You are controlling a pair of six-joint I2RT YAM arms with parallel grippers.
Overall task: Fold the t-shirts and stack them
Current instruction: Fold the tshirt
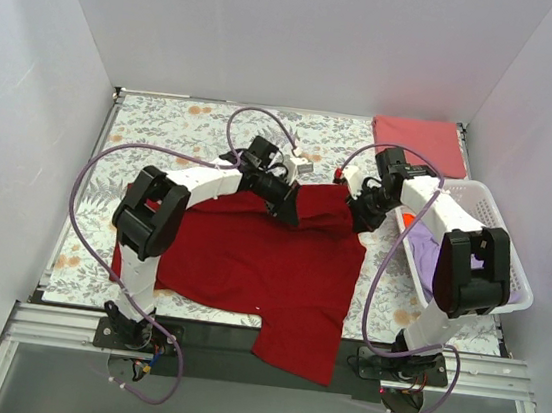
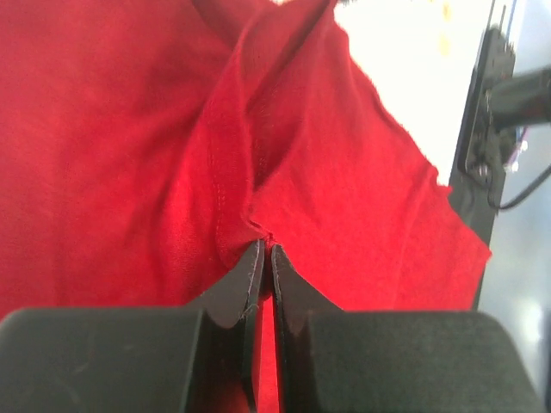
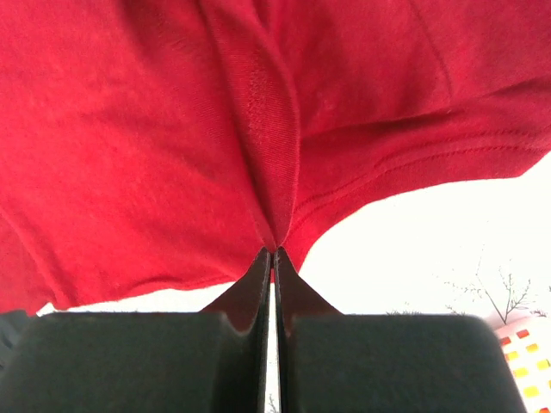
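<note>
Top view first: the crimson shirt sprawls across the middle of the floral cloth, its near corner hanging over the table's front edge. The left gripper is above the table, holding the shirt's far edge, near the middle. The right gripper is at the shirt's far right corner. Both are clamped on red fabric. A folded pink shirt sits at the far right corner of the table. The white basket stands along the right side with a lavender shirt inside.

Over to the left wrist: the black fingers are pinched almost together, and a ridge of red fabric runs straight into their tips. The shirt fills nearly the whole picture.

Right wrist now: it's the same story here. The jaws are squeezed tight on a stitched fold, and the hem sweeps off to the right above the bright table.
</note>
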